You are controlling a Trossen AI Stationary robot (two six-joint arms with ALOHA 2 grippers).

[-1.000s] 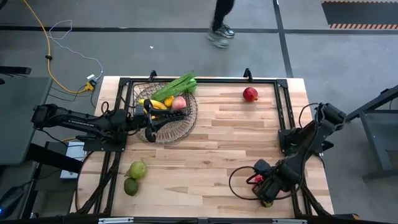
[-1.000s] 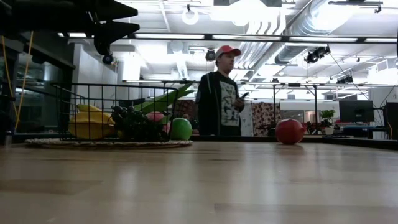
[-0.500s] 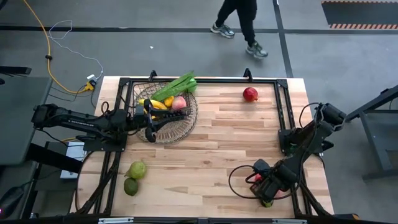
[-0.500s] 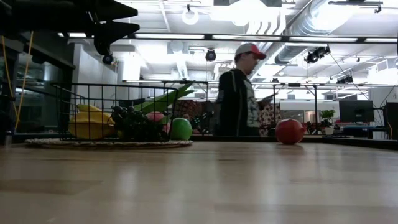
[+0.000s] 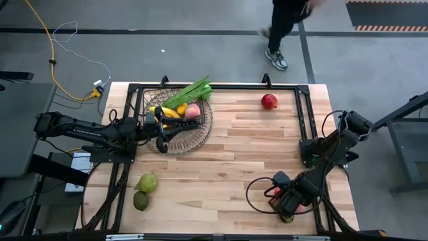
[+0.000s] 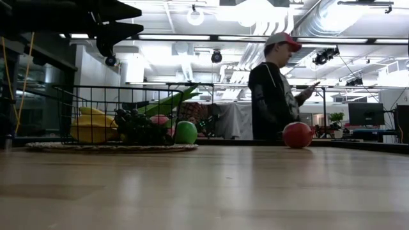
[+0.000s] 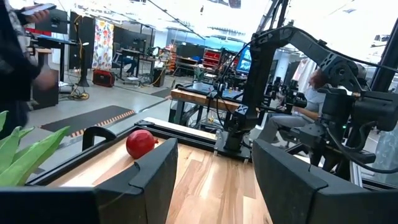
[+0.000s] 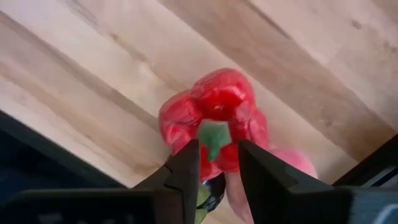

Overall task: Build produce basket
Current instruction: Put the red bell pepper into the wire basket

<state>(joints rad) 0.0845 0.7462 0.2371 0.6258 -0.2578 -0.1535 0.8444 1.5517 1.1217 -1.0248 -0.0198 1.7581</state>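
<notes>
The right claw (image 8: 214,165) points down at the near right corner of the wooden surface (image 5: 254,147), its two dark fingers (image 8: 186,171) set on either side of the green stem of a red bell pepper (image 8: 214,115). The pepper lies on the wood directly under the claw, with a pink piece (image 8: 292,165) touching it on one side. The fingers stand narrowly apart around the stem, but whether they already pinch it cannot be told. From above, only a spot of red and green shows beneath the right arm (image 5: 321,164) at that corner.

Across the surface, the left claw (image 5: 162,134) hangs over the near rim of the wire basket (image 5: 200,134) at the far left, its fingers (image 7: 149,180) released and holding nothing. The basket holds a yellow banana (image 6: 92,124), dark grapes (image 6: 131,121), a pink fruit (image 5: 192,111) and long green leafy stalks (image 5: 190,92) that jut over its far rim, and a green round fruit sits beside it.

A red pomegranate (image 5: 269,101) sits alone near the far edge, well apart from both claws. Two green fruits (image 5: 144,191) lie touching each other at the near left, just beside the frame rail. A person (image 6: 275,96) in a red cap walks past beyond the surface.
</notes>
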